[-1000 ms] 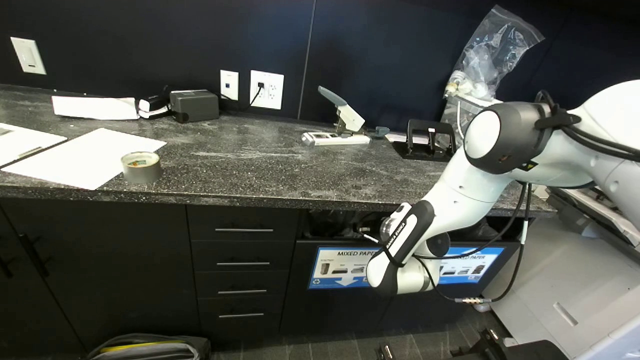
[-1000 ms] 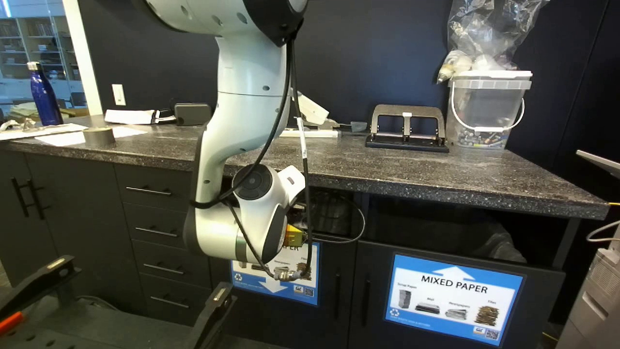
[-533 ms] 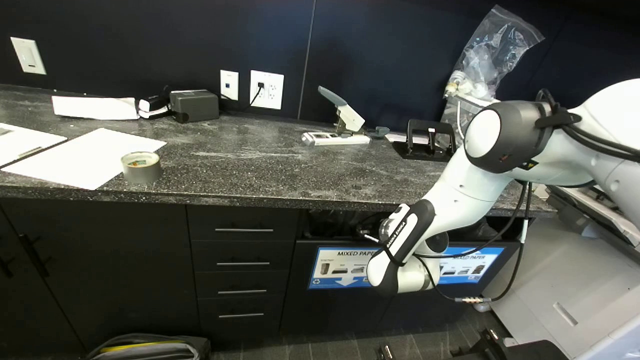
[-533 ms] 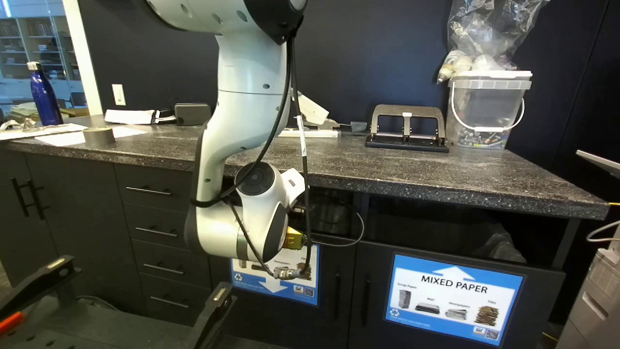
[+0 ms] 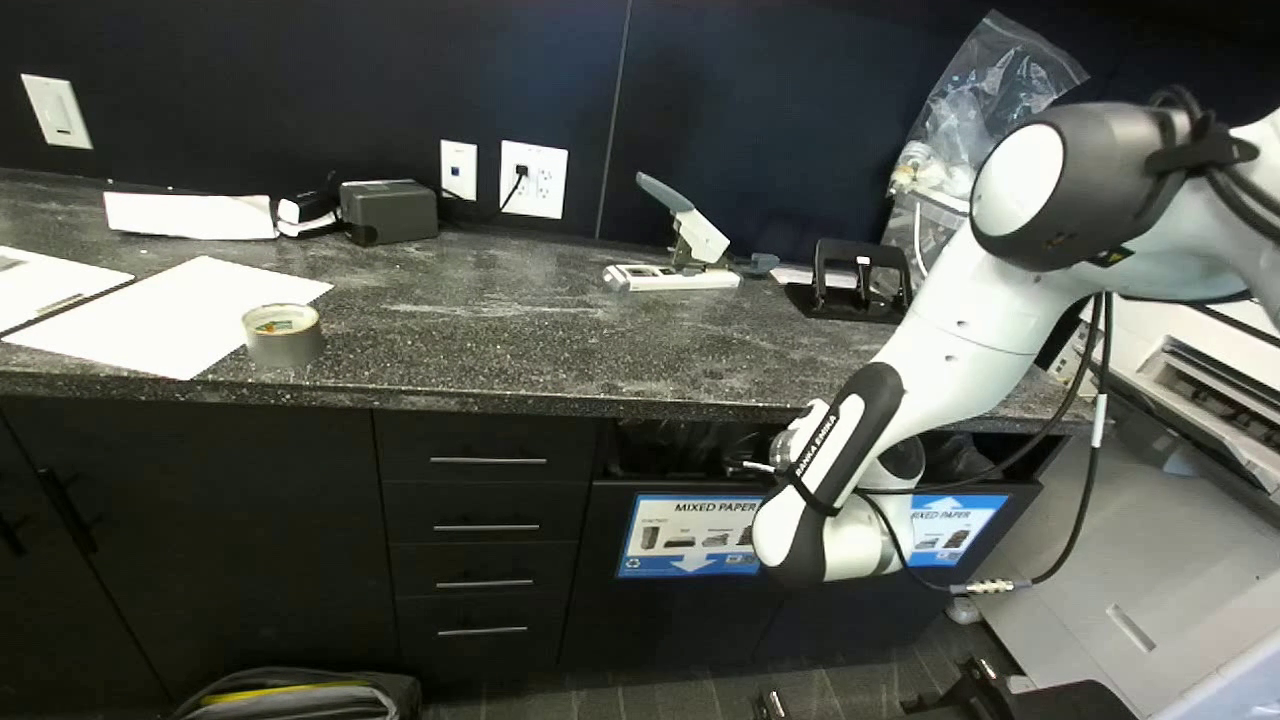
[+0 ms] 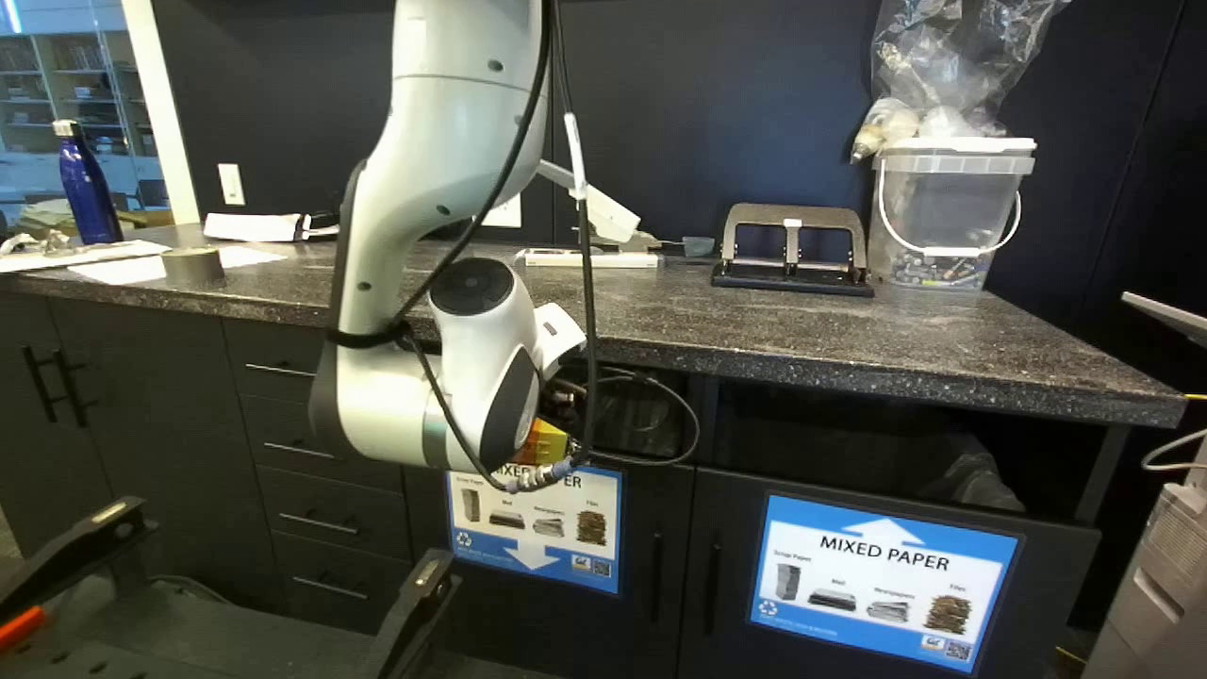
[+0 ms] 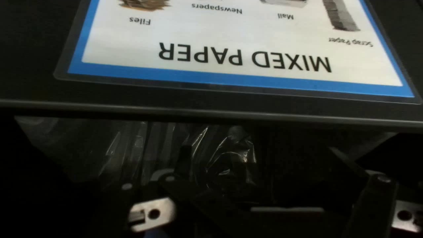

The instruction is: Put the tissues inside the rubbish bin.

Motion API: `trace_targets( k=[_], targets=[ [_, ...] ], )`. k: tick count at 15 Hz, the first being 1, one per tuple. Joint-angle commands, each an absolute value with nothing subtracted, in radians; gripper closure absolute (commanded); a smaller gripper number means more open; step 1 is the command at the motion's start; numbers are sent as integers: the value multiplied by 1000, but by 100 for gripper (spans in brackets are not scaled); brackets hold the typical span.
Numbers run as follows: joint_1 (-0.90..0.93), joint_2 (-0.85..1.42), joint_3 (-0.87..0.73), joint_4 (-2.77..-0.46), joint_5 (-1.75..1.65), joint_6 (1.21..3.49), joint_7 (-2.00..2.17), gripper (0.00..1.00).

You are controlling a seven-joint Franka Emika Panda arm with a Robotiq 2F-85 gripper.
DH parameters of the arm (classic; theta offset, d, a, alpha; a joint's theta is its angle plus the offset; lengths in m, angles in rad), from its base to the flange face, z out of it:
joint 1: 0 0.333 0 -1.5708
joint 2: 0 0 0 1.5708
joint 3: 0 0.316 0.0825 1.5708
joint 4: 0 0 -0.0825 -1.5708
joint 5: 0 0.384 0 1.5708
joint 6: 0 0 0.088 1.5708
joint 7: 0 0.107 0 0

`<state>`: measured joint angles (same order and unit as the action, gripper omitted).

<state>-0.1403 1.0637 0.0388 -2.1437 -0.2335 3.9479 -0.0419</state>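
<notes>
Pincer [image 7: 281, 213] at the mouth of the rubbish bin [image 7: 185, 111]. Jaws wide, standing well apart in the wrist view; pale strip in the dark between them, too murky to name. Cannot tell how deep the tips reach into the bin. Clear plastic liner [image 7: 231, 152] hangs creased just inside the bin's rim. Tissues: cannot tell where; bin's interior too dark to read past the liner.

On the bin's front, just below the rim, a MIXED PAPER sign [image 7: 244, 56], upside down in the wrist view; its down-pointing arrow shows in both exterior views. White arm [image 6: 462, 141] hangs before the bin, wrist covering part of that sign.

Just right of the bin, a second slot [image 6: 735, 486] with an up-arrow sign [image 6: 886, 575]. Just left of the bin, drawers [image 5: 490, 500], four bar handles.

Above the bin, speckled counter [image 5: 480, 360]. On it, straight back from the bin, a stapler [image 5: 703, 240], upper lever raised. Right of the bin, a hole punch [image 6: 792, 275]; farther right, a lidded clear bucket [image 6: 943, 203], clear bag [image 6: 971, 66] atop. Left of the bin, a grey box [image 5: 390, 212]; farther left, a tape roll [image 5: 285, 345] at the edge of a white sheet [image 5: 170, 310]. Farthest left of the bin, a blue bottle [image 6: 87, 193], upright.
</notes>
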Motion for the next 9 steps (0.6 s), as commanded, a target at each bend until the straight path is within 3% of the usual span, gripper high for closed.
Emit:
trace_targets(
  k=[1,5,9],
  targets=[
    [-109,825,33,-2389,-226,3803,-21,0],
    [-166,618,119,-2551,-285,3519,23,0],
    [-344,421,377,-2672,-296,3185,70,0]
  ],
)
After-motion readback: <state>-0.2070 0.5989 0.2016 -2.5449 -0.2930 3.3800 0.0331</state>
